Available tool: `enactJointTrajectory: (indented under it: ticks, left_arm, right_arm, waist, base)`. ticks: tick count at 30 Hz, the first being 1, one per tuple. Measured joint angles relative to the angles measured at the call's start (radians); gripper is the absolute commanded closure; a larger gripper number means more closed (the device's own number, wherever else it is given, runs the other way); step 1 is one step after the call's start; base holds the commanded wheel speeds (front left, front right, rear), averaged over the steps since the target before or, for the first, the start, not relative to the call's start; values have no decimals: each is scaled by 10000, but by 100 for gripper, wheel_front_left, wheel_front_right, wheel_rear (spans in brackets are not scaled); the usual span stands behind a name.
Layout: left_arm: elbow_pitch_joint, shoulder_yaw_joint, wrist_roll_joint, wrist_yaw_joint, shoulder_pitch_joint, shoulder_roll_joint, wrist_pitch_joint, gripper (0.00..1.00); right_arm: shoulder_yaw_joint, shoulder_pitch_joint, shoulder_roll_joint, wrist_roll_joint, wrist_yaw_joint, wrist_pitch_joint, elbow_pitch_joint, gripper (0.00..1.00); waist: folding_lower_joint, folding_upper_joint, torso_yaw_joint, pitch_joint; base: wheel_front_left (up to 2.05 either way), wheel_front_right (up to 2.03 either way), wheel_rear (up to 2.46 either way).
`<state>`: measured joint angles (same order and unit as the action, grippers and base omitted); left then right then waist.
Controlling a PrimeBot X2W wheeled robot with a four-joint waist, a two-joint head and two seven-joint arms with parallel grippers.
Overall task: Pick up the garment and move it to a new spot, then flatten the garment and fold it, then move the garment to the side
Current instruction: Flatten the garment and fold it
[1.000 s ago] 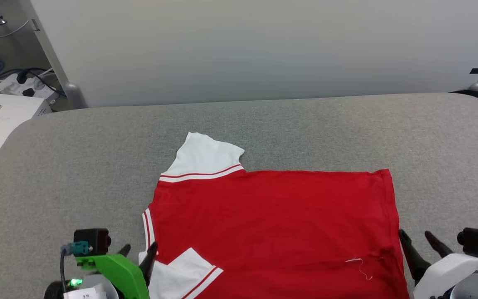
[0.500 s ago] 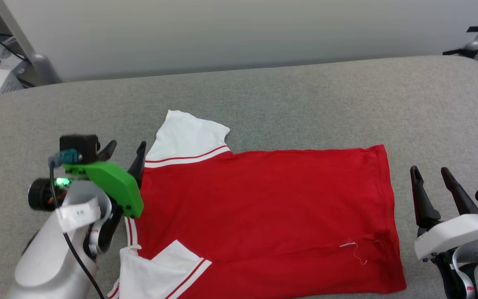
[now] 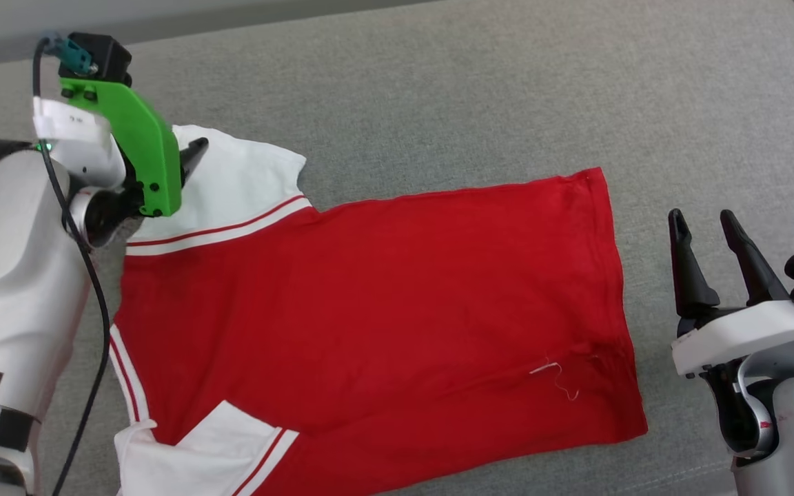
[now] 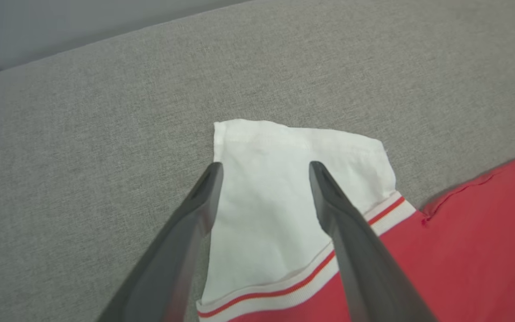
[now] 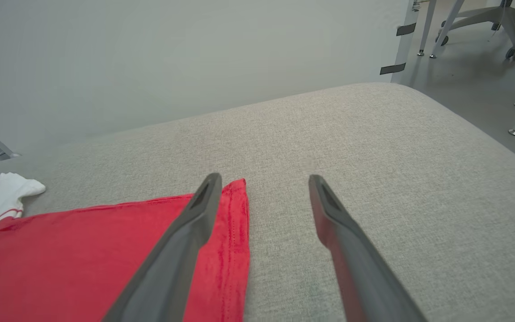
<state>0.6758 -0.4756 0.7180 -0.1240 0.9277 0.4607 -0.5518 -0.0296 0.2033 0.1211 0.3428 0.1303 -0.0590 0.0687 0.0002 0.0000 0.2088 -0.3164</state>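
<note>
Fingers of my left tool (image 4: 264, 167) stand wide apart and empty, poised over the white sleeve (image 4: 268, 223), tips spanning only part of its width. The garment (image 3: 369, 296) lies flat on the grey bench (image 3: 438, 89), long axis running rightward from there to its hem, just beside my open, empty right tool (image 3: 701, 219).

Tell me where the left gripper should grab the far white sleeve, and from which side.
Pinch the far sleeve at its free cuff hem, from above; the open left gripper hovers over it. It lies flat on the cushion, jutting past the red body, so that edge likely lifts easiest.
</note>
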Motion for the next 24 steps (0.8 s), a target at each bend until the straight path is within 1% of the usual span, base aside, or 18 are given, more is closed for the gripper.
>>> enactJointTrajectory:
  ticks: [2, 9, 11, 14, 15, 16, 17, 21, 24]
  left_arm:
    - [249, -215, 79, -38, 424, 153, -470, 0]
    - [1057, -1049, 29, -38, 1252, 569, -1427, 0]
    - [1377, -1208, -48, -42, 1429, 658, -1628, 0]
    - [1779, -1406, -107, -52, 1847, 706, -2220, 0]
    - [1902, -1409, -86, -54, 1955, 692, -2445, 3]
    - [2000, -1404, -48, -54, 2053, 685, -2621, 68]
    - [2063, -1398, -36, -54, 2110, 681, -2706, 100]
    - [2263, -1348, 52, -52, 2235, 640, -2746, 100]
    - [2313, -1407, 48, -50, 2231, 579, -2577, 100]
  right_arm:
    - [161, 97, 0, 52, 0, -38, 48, 0]
    - [577, 459, -35, 236, 2, -199, 128, 0]
    - [629, 493, -29, 364, 0, -240, 198, 0]
    - [700, 500, -4, 596, 0, -297, 288, 0]
    - [723, 501, 15, 675, 0, -303, 324, 0]
    - [742, 504, 35, 709, 0, -311, 351, 0]
    - [756, 508, 48, 784, 0, -324, 372, 0]
    - [932, 561, 144, 1141, 0, -309, 443, 0]
    - [1179, 646, 353, 1467, 0, -42, 568, 0]
  waist:
    - [0, 0, 169, -262]
    - [0, 0, 693, -1041]
    - [-1, 0, 840, -1219]
    - [-2, 0, 1025, -1400]
    - [-3, 0, 1078, -1447]
    - [-3, 0, 1122, -1489]
    - [-3, 1, 1151, -1517]
    - [-3, 0, 1231, -1570]
    - [-3, 0, 1201, -1492]
  base:
    - [0, 0, 0]
    - [0, 0, 0]
    - [0, 0, 0]
    - [0, 0, 0]
    - [0, 0, 0]
    - [0, 0, 0]
    - [0, 0, 0]
    - [0, 0, 0]
    - [0, 0, 0]
